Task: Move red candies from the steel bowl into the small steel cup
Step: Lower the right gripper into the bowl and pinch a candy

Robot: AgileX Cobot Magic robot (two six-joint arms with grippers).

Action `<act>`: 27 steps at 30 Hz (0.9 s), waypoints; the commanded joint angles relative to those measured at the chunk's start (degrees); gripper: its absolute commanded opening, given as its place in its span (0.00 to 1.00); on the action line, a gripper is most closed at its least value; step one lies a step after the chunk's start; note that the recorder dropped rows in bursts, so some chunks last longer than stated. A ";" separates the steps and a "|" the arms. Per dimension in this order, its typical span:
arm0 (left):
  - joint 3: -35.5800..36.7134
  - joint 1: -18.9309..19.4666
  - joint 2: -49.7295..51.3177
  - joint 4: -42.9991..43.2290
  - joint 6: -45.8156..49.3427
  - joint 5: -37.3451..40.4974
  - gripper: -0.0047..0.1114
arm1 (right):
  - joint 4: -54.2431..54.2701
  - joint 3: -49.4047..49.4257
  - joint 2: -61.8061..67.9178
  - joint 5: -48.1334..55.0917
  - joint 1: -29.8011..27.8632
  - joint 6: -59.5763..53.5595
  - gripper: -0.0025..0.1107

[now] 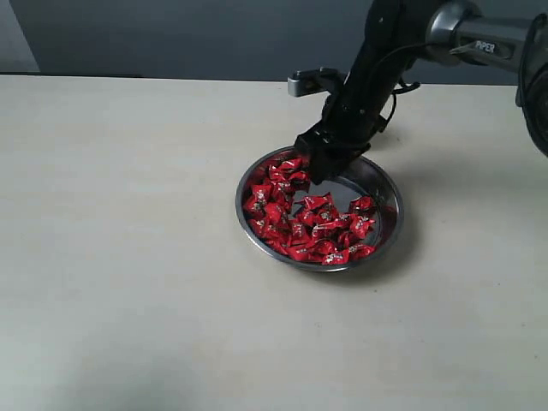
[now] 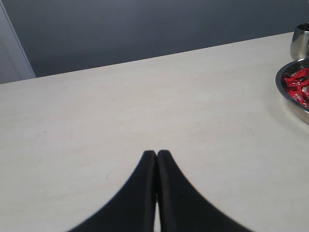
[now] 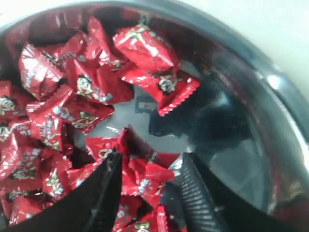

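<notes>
The steel bowl (image 1: 393, 190) sits right of the table's centre with many red candies (image 1: 301, 219) heaped across its left and near parts. My right gripper (image 1: 315, 171) reaches down into the bowl's far side. In the right wrist view it (image 3: 149, 162) is open, its fingers straddling a red candy (image 3: 150, 177) on the pile, with bare bowl wall (image 3: 270, 145) beside it. The left gripper (image 2: 157, 153) is shut with nothing in it, over bare table. Its view shows the bowl's rim (image 2: 289, 96), some candies (image 2: 297, 83) and the small steel cup (image 2: 300, 41) beyond. The exterior view does not show the cup.
The pale table (image 1: 128, 240) stretches wide to the left and front of the bowl. A dark wall (image 1: 171, 34) runs behind the table's far edge. The right arm (image 1: 479, 38) comes in from the upper right.
</notes>
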 commanded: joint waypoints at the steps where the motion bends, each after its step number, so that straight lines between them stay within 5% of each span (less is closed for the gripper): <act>1: -0.06 -0.60 -0.25 -0.02 -0.32 -0.20 0.04 | -0.49 3.11 -0.23 0.30 1.74 -0.27 0.37; 21: -0.06 -0.60 -0.25 -0.02 -0.32 -0.20 0.04 | -5.65 4.33 0.37 0.30 3.82 0.46 0.37; 27: -0.06 -0.60 -0.25 -0.02 -0.32 -0.20 0.04 | -5.88 4.33 0.47 0.30 3.82 0.46 0.23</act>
